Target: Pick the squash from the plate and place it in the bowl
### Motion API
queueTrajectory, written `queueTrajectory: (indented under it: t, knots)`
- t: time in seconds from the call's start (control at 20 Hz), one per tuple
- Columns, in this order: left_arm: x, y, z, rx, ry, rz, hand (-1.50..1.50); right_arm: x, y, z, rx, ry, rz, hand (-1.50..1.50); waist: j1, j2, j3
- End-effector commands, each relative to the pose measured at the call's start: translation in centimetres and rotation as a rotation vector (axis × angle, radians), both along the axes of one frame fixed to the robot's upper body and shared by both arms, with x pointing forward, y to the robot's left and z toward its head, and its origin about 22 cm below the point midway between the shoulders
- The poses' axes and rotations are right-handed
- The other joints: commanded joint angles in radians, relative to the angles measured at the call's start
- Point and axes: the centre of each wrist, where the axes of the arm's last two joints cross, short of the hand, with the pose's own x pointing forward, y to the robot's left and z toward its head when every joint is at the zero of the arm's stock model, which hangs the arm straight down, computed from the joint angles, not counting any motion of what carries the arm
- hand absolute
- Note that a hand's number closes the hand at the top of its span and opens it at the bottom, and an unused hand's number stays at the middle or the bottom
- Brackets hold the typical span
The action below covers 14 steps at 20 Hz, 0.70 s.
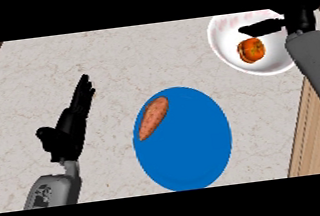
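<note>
At the near left of the marbled tabletop (149,56), the left hand (72,123) rests with its fingers straight and close together, only the thumb apart, holding nothing. Right of it, in the middle, lies a blue plate (198,150) with an orange sweet potato (152,118) on its left part, tilted with its upper end leaning right. At the far right a white bowl (220,24) holds the round orange squash (252,50), and the right hand (263,28) hangs over the bowl just beyond the squash, though whether its fingers are spread or closed cannot be told.
</note>
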Motion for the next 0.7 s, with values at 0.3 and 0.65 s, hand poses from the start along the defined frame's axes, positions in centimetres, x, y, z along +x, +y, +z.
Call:
queueTrajectory:
  t: [0.3, 0.65]
  knots:
    - [-0.5, 0.7, 0.0, -0.003, 0.012, 0.021, 0.0, -0.3, -1.5, 1.9, 0.219, -0.131, -0.06, -1.5, -0.018, -0.007, -0.001]
    - [-1.5, 3.4, 0.0, 0.005, 0.004, 0.05, 0.0, -4.4, -6.4, 1.0, 0.358, -0.16, 0.014, -1.5, -0.039, -0.016, -0.002]
